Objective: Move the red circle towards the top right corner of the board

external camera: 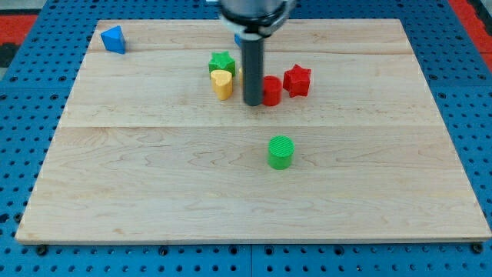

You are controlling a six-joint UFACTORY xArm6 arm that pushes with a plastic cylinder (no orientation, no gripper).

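The red circle (272, 90) stands on the wooden board (154, 169) near the top middle, partly hidden on its left side by my rod. My tip (253, 103) rests against the red circle's left side. A red star (297, 80) sits just right of the red circle, close to it or touching. A yellow heart (221, 84) lies left of my tip, with a green star (221, 63) just above it. The board's top right corner (398, 25) is far to the right of the red circle.
A green circle (280, 151) stands below the group, near the board's middle. A blue triangle (114, 39) lies in the top left corner. A bit of another blue block (238, 38) peeks out behind the rod. Blue pegboard (461, 92) surrounds the board.
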